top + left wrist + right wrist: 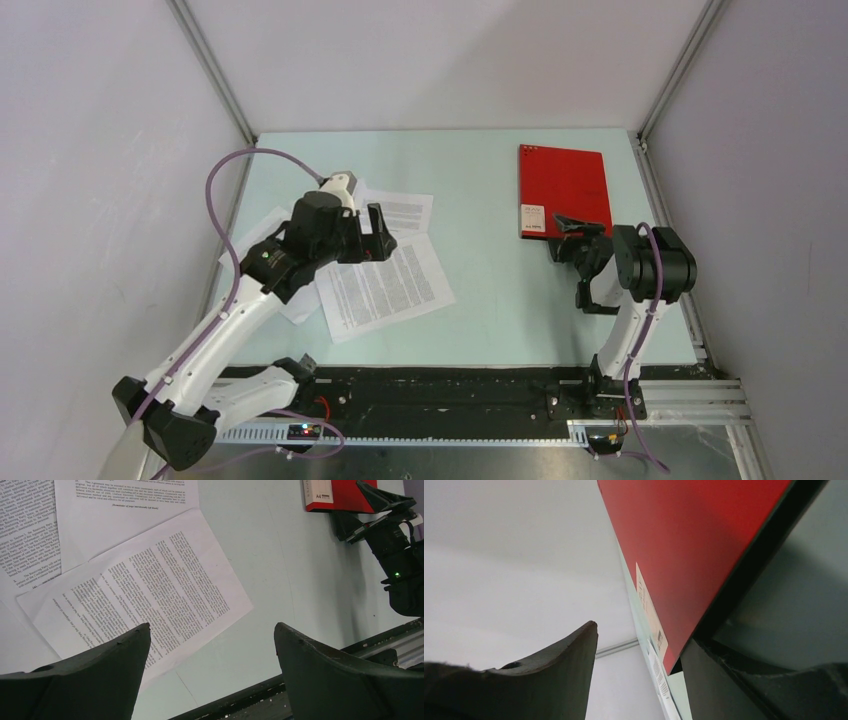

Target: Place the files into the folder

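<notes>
Several files, white sheets with black text (385, 285), lie fanned and overlapping on the left of the pale green table; they cover the left part of the left wrist view (150, 590). My left gripper (385, 232) hovers over them, open and empty (212, 630). The red folder (563, 185) lies closed at the back right, its white label (532, 220) at the near left corner. My right gripper (562, 238) is open at the folder's near edge. In the right wrist view (640, 635) one finger (724, 680) rests against the black edge under the red cover (694, 540); the other stands well apart.
White enclosure walls with metal corner posts (215, 70) stand close on three sides. A black rail (450, 390) runs along the table's near edge. The left arm's purple cable (225, 170) loops over the table's left side.
</notes>
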### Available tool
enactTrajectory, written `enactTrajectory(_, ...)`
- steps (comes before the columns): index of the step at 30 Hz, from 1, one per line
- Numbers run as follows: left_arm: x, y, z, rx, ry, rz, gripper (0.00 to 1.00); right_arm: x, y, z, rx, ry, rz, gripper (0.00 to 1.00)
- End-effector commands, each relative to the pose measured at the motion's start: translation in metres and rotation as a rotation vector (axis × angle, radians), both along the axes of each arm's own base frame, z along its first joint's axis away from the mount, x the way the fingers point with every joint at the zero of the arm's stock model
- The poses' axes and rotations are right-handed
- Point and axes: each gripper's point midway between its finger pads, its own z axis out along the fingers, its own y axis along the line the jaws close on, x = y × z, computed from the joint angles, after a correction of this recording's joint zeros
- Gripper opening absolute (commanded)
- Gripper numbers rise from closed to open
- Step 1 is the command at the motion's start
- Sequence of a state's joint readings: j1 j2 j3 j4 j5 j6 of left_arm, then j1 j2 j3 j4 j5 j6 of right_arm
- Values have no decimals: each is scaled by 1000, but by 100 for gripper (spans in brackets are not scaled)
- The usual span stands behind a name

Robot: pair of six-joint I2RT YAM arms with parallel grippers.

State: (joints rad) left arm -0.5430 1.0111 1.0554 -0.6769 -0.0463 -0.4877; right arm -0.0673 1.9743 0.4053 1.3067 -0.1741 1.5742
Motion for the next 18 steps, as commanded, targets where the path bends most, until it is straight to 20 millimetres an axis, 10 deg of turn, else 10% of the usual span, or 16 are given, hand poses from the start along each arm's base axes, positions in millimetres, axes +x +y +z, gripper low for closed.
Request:
enactTrajectory(1,0,3,29,-24,-71,-10,98,4,-5,-18,15,80,-46,64)
enactTrajectory(8,1,2,34,-38,-72,-4,98,12,-9,-17,-2,84,-65,48)
enactTrajectory(13,4,1,40,-64,-62,22,98,10,-8,-16,-133,90,1,0)
enactTrajectory(18,16,20,28,-48,1,161,98,-12,3,6,-451,125,125,0)
